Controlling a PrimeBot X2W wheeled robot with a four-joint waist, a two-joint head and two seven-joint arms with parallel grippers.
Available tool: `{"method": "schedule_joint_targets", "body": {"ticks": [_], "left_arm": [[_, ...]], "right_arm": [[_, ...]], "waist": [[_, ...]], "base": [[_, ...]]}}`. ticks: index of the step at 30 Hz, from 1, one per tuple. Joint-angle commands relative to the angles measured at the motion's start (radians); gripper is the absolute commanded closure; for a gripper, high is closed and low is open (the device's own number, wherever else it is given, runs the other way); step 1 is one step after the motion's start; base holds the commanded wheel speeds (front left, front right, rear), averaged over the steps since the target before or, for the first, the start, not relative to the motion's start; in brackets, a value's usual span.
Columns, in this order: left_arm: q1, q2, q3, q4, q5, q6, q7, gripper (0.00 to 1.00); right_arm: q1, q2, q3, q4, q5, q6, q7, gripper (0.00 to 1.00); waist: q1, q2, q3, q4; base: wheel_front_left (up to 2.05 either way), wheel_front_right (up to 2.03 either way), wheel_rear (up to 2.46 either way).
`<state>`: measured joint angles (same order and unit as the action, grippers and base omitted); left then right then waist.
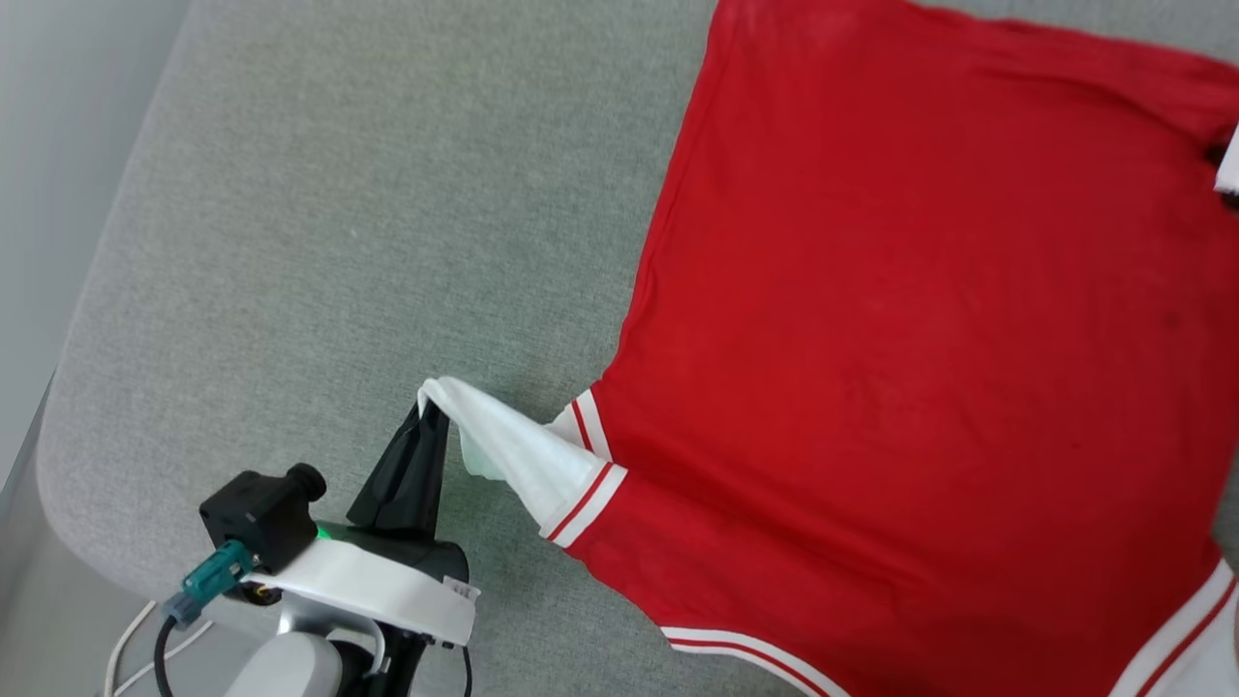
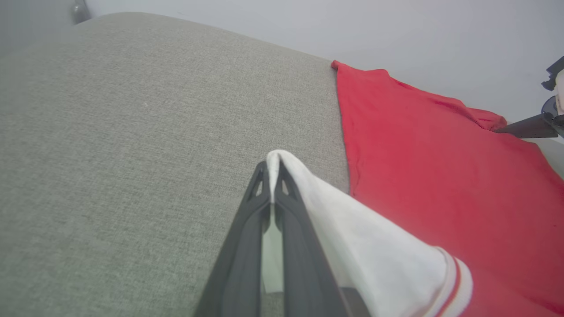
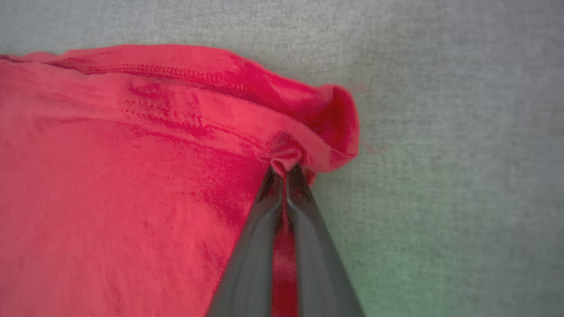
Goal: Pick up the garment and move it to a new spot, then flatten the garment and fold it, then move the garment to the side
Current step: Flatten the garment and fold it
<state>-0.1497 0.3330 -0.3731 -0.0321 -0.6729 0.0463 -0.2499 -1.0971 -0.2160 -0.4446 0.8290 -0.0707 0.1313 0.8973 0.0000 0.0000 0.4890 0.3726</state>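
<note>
Smooth red garment (image 1: 920,339) lay flat on woven grey counter (image 1: 339,242), left claw (image 1: 433,411) clamped on its white sleeve (image 1: 513,455), right claw (image 3: 285,169) pinched bunched hem (image 3: 286,156).

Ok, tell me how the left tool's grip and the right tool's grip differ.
The left tool pinches the white sleeve; the right tool pinches a red hem corner. The left tool holds its cloth raised in a peak above the grey surface; the right tool's cloth is bunched and curled over. Both are shut on the shirt, gripping at the fingertips.
</note>
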Motion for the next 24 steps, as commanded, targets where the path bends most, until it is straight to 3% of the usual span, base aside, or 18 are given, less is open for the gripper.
{"method": "schedule_joint_targets", "body": {"ticks": [1, 7, 13, 19, 24], "left_arm": [[0.008, 0.001, 0.0, 0.009, 0.0, 0.001, -0.004, 1.0], [0.062, 0.019, 0.008, 0.034, -0.009, 0.029, 0.015, 1.0], [0.145, 0.058, 0.031, 0.021, -0.01, 0.075, 0.034, 1.0], [0.234, 0.1, 0.072, 0.004, -0.026, 0.126, 0.055, 1.0], [0.301, 0.121, 0.1, 0.003, -0.046, 0.16, 0.072, 1.0]], "right_arm": [[0.099, 0.03, -0.003, 0.053, -0.018, -0.001, 0.019, 1.0], [0.125, -0.017, 0.06, 0.01, -0.008, -0.001, -0.028, 1.0], [0.27, -0.07, 0.18, -0.068, 0.111, -0.001, -0.051, 1.0], [0.513, -0.121, 0.282, -0.239, 0.266, -0.001, -0.003, 1.0], [0.78, -0.139, 0.289, -0.446, 0.36, -0.001, 0.068, 1.0]], "waist": [[0.0, 0.0, -0.047, -0.011], [0.0, 0.0, -0.195, -0.05], [0.0, 0.0, -0.325, -0.122], [0.0, 0.0, -0.414, -0.221], [0.0, 0.0, -0.466, -0.304]], "base": [[0.0, 0.0, 0.0], [0.0, 0.0, 0.0], [0.0, 0.0, 0.0], [0.0, 0.0, 0.0], [0.0, 0.0, 0.0]]}}
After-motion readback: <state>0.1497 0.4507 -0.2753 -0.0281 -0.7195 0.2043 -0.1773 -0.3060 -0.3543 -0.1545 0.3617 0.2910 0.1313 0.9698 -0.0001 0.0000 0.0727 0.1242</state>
